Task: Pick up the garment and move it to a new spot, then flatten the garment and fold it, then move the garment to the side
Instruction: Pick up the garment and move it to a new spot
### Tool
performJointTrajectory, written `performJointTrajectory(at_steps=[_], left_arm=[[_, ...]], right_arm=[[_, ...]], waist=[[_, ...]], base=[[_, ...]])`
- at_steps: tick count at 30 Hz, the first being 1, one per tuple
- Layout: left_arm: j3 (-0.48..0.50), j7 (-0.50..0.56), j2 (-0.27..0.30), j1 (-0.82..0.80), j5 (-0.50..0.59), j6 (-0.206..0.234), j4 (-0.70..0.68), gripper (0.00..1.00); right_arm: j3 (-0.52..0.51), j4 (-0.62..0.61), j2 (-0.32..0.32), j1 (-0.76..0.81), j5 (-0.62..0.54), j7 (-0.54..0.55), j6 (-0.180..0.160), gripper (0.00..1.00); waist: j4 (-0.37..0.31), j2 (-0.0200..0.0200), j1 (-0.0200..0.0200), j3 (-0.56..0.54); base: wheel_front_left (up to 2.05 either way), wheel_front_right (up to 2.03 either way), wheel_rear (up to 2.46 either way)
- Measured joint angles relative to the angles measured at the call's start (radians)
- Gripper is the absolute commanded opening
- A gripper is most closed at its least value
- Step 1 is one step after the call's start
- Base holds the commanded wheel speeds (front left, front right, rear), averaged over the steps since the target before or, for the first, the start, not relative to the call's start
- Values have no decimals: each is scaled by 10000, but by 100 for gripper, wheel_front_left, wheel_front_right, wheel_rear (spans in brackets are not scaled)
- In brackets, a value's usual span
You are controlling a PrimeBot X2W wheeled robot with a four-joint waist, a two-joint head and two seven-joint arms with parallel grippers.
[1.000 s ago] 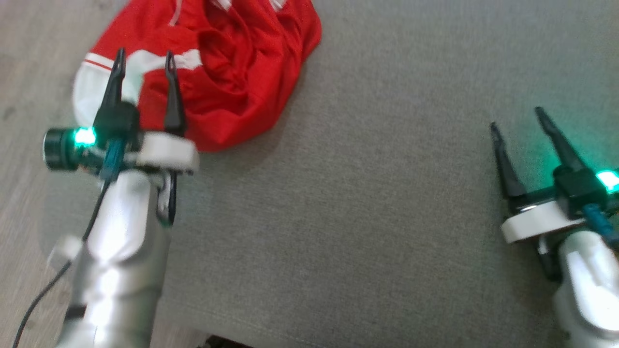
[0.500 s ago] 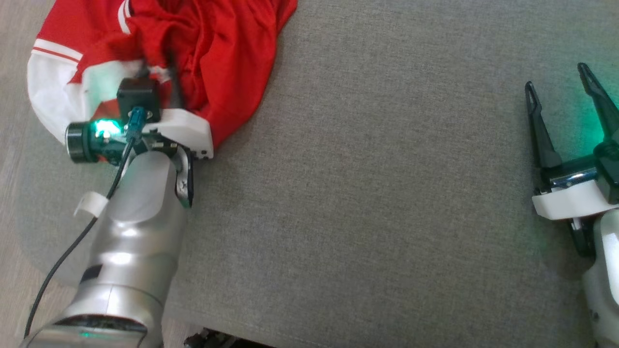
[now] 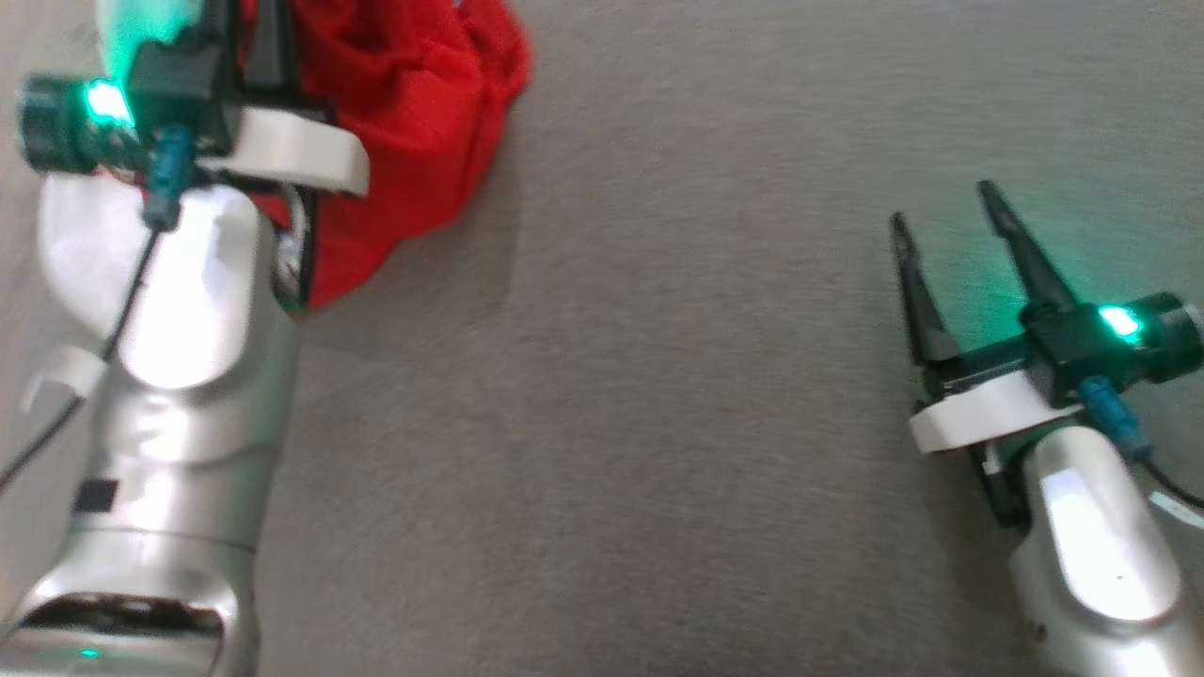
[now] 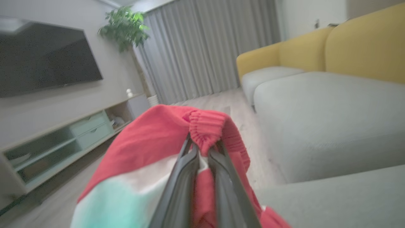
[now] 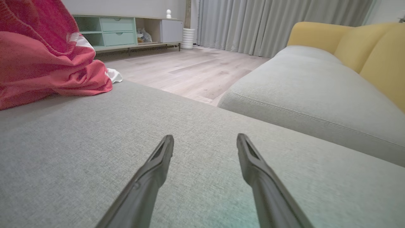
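Left gripper (image 4: 202,146) pinched shut on ribbed hem of crumpled red-and-white fabric garment (image 3: 423,103), at far-left edge of grey fabric cushion (image 3: 658,395). Right gripper (image 3: 941,202) spread wide, empty, well apart; bare cushion lies rightward.

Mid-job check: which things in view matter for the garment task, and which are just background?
Job: red garment, pinched at its ribbed edge by the left tool; right tool, open over the grey cushion.
Background: yellow sofa, television, potted plant, cabinet, curtains.
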Motion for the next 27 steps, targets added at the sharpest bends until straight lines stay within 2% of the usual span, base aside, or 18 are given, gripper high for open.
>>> performJointTrajectory(at_steps=[3,8,9,10,14,22,27], left_arm=[[-307,119,268,-332,203,-324,-817,0],[-761,1258,493,-1297,295,-1014,-2155,0],[-842,1461,506,-1454,299,-1116,-2370,0],[-842,1461,506,-1454,299,-1116,-2370,0],[-1053,2211,428,-1877,23,-1503,-2928,0],[-1532,2920,-153,-1960,-1386,-1848,-2909,0],[-2345,3168,-10,-368,-1835,-1935,-1634,0]], right_arm=[[109,52,284,-1,157,0,0,100],[136,77,725,4,405,0,0,100],[144,81,761,12,464,0,0,100],[144,81,761,12,464,0,0,100],[278,104,792,121,754,0,0,100],[631,8,838,310,1753,2,0,100],[903,-107,853,299,2105,2,0,100]], waist=[[-647,0,-1,-337],[-1973,0,-2,-830],[-2257,0,-1,-917],[-2257,0,-1,-917],[-3438,0,-2,-1245],[-5581,0,-2,-1671],[-6394,1,-2,-1604]], base=[[0,0,0],[0,0,0],[0,0,0],[0,0,0],[0,0,0],[0,0,0],[0,0,0]])
